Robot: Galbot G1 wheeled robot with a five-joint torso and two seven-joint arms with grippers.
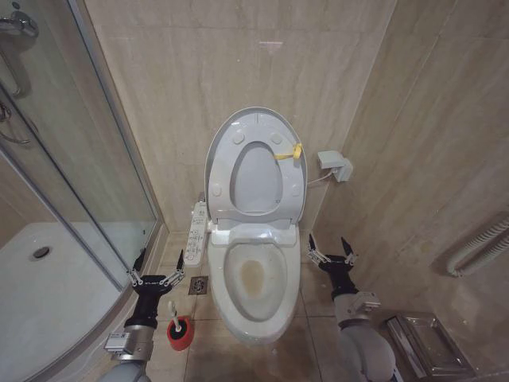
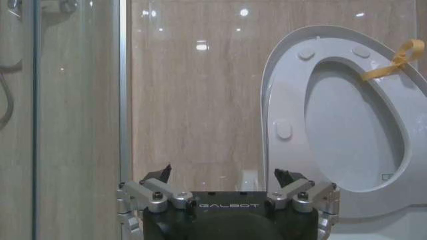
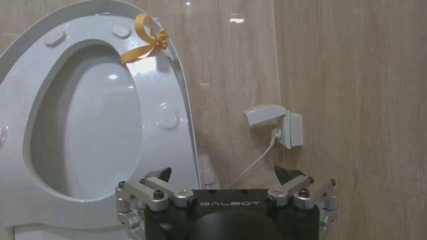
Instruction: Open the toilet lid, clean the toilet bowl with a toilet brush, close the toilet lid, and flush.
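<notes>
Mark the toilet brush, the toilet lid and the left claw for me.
toilet brush (image 1: pixel 172 310), head view, white stick handle.
toilet lid (image 1: pixel 225 143), head view, raised underside, left edge.
left claw (image 1: pixel 157 279), head view, midway between open fingertips.

— Is anything showing readable lettering?

— "GALBOT" is showing in pale capitals on the black body of the left gripper (image 2: pixel 225 176), just behind its spread fingers.

— And on the other side?

— The same word, "GALBOT", is sitting on the black body of the right gripper (image 3: pixel 225 176). The buttons on the control panel (image 1: pixel 196 234) left of the toilet are carrying marks, too small to read.
</notes>
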